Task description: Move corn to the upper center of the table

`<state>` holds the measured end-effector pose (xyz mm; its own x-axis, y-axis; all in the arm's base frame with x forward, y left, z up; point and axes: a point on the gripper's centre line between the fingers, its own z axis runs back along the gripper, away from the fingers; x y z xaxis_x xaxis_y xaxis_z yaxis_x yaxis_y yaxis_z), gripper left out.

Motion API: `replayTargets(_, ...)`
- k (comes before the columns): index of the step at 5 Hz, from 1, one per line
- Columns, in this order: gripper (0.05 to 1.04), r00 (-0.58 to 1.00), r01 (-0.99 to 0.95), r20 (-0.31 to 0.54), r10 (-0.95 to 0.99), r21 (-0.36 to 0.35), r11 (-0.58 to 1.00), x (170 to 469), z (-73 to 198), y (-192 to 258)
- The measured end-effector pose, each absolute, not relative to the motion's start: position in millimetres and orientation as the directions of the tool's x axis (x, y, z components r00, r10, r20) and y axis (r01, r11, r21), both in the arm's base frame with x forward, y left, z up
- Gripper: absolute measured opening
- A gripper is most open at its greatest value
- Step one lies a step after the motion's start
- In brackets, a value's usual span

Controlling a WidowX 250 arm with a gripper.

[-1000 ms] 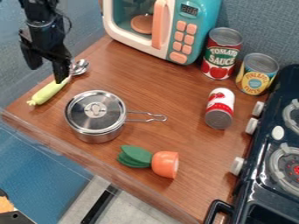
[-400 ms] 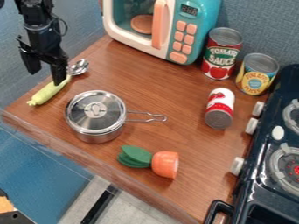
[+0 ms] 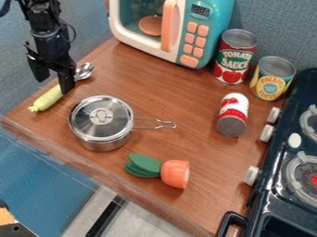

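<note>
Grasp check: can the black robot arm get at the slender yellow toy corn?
Probably yes. The black two-finger pincer hangs open near the corn; the round, lidded steel pot sits beside it, not over it. Height gap unclear.

A lidded pot (image 3: pixel 101 121) stands near an orange carrot (image 3: pixel 175 174).

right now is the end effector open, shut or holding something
End effector: open, holding nothing, with one finger overlapping the upper end of the corn in view.
</note>
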<state>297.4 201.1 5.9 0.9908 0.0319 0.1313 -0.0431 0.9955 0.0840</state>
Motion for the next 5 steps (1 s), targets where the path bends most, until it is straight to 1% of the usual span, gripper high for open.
replayTargets(1,0.987,0.993,-0.009,0.114,-0.003,0.101,0.995,301.9,2.4,188.0)
replayTargets(2,0.906,0.994,-0.038,0.103,0.027,0.104,0.994,302.3,1.3,184.6)
replayTargets(3,0.608,0.993,-0.067,0.103,0.055,0.115,0.991,301.3,0.9,186.5)
replayTargets(4,0.349,0.993,-0.072,0.1,0.061,0.119,0.99,299.6,-0.3,187.2)
replayTargets(5,0.326,0.993,-0.078,0.094,0.068,0.106,0.991,297.6,-0.3,187.4)
